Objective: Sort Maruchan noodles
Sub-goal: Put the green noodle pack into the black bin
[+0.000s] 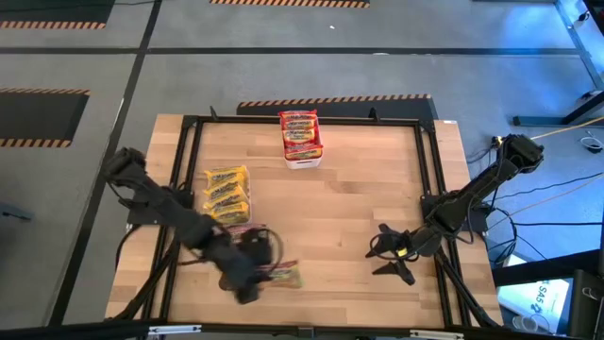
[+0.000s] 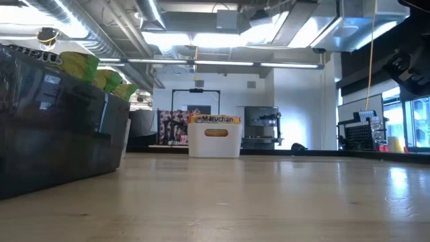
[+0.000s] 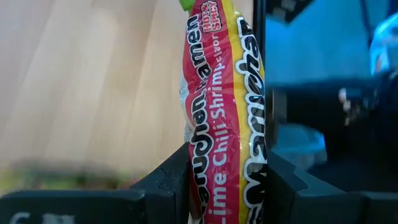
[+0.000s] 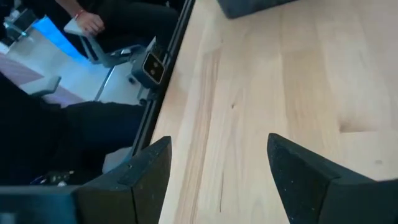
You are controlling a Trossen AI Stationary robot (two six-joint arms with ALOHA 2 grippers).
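Observation:
My left gripper (image 1: 257, 274) is near the table's front edge, left of centre, shut on a pink-and-yellow Maruchan noodle packet (image 3: 224, 93), which juts out toward the right (image 1: 285, 276). My right gripper (image 1: 392, 257) stands open at the front right; its fingers (image 4: 155, 174) have only bare wood between them. Several yellow packets (image 1: 226, 195) lie in a stack at the table's left. Red packets (image 1: 300, 130) sit in a white bin (image 1: 304, 159) at the far middle. My left gripper pinches the packet between its two fingers (image 3: 171, 180), one on each flat face, at the packet's near end (image 3: 208, 186). The packet stands edge-on in the gap and reaches forward past the fingertips. It looks lifted clear of the table.
A black frame (image 1: 429, 189) runs around the wooden table top. In the low view a dark bin (image 2: 60, 134) with green packets fills the left, and the white bin (image 2: 215, 142) stands far back. A person's hand (image 4: 87, 22) shows beyond the table edge.

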